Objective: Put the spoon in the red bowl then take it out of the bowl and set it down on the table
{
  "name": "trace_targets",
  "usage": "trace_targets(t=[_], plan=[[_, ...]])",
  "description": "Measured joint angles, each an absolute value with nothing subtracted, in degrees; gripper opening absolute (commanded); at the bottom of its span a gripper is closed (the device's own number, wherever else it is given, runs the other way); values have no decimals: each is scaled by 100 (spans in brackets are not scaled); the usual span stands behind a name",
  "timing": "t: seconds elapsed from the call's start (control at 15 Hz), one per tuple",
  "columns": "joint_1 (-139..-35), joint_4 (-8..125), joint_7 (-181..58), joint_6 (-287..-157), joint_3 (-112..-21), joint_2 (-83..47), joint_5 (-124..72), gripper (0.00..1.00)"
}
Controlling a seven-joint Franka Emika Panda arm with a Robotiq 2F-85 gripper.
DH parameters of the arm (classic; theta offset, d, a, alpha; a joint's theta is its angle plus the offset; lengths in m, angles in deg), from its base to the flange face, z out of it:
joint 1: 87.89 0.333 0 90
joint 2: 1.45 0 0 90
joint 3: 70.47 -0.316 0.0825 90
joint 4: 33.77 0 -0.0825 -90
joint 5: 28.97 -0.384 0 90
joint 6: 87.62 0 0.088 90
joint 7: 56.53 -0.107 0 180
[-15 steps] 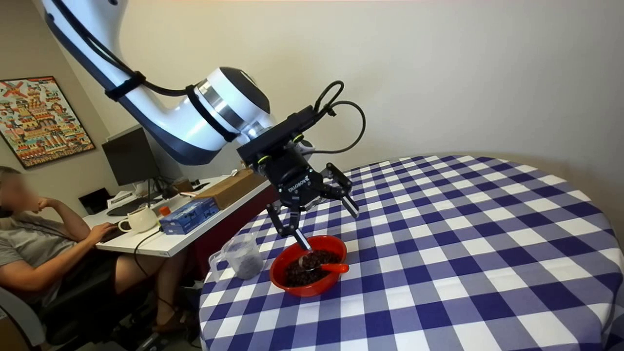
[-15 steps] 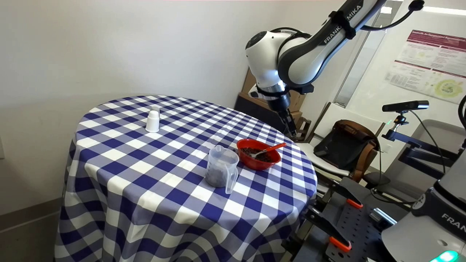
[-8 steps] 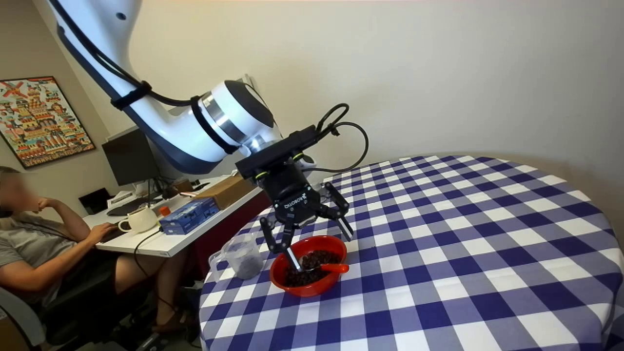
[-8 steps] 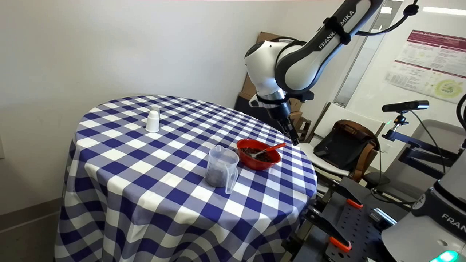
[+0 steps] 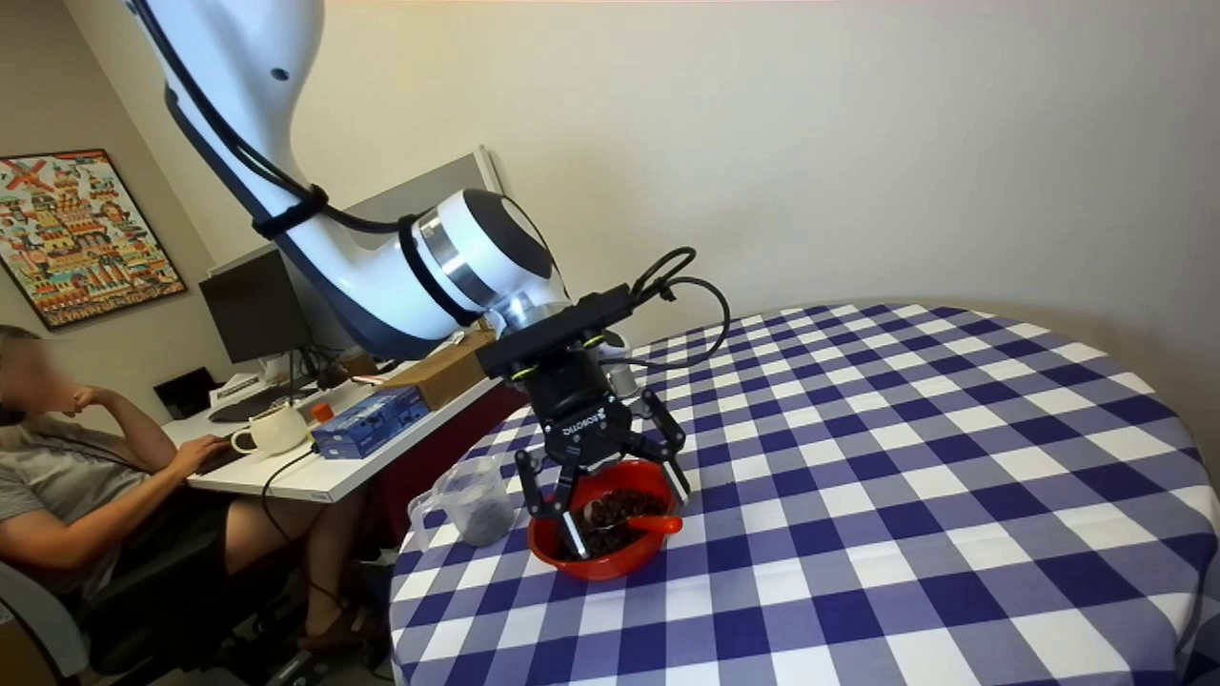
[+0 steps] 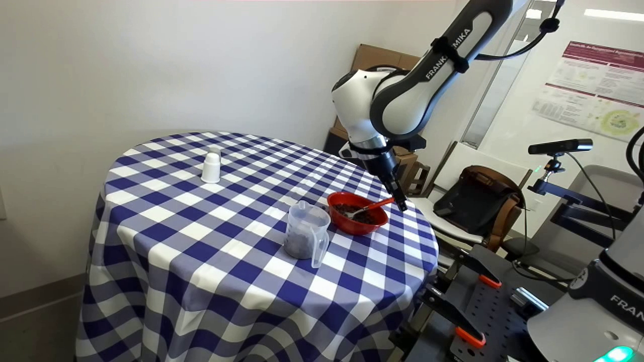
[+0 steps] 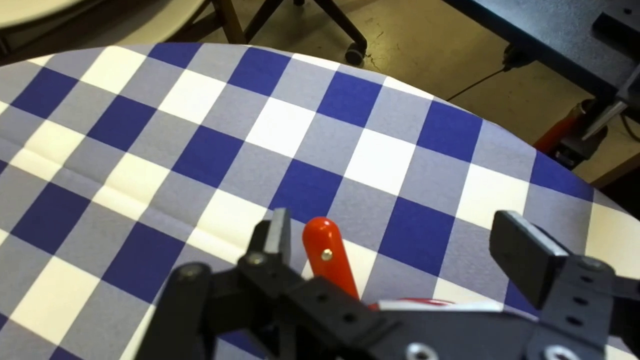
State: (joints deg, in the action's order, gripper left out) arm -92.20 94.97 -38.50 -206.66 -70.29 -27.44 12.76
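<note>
The red bowl [image 5: 600, 570] holds dark bits and stands on the checkered table [image 5: 905, 495]. In both exterior views the spoon leans in it: its silver head [image 6: 353, 213] rests among the bits, and its red handle [image 6: 381, 203] sticks out over the rim. My gripper [image 7: 400, 237] is open around the handle's end. In the wrist view the spoon's handle [image 7: 330, 257] lies between the fingers, much closer to the left one, with a gap visible. The gripper [image 6: 402, 203] is by the handle's tip in an exterior view. The wrist view hides the spoon's head behind the gripper.
A clear measuring jug [image 6: 305, 231] stands right beside the bowl. White stacked cups [image 6: 211, 168] are farther across the table. A white desk [image 5: 329, 476] with a blue box [image 5: 372, 422] and a seated person [image 5: 71, 476] lies beyond the table's edge.
My open gripper has come down to the bowl, and its fingers now stand at the level of the spoon's handle. Spoon, bowl and jug have stayed in place.
</note>
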Motion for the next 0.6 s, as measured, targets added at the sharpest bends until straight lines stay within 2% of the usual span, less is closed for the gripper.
trace_targets(t=[0.13, 0.2, 0.27, 0.33, 0.6], plan=[[-9220, 9325, -3850, -20666, -7029, -2885, 1137, 99], [-9220, 9225, -3850, -20666, -7029, -2959, 1069, 95], [-9220, 9124, -3850, -20666, -7029, -3034, 1025, 85], [-9220, 9028, -3850, -20665, -7029, -3103, 990, 70], [-9220, 8714, -3850, -20661, -7016, -3356, 917, 39]])
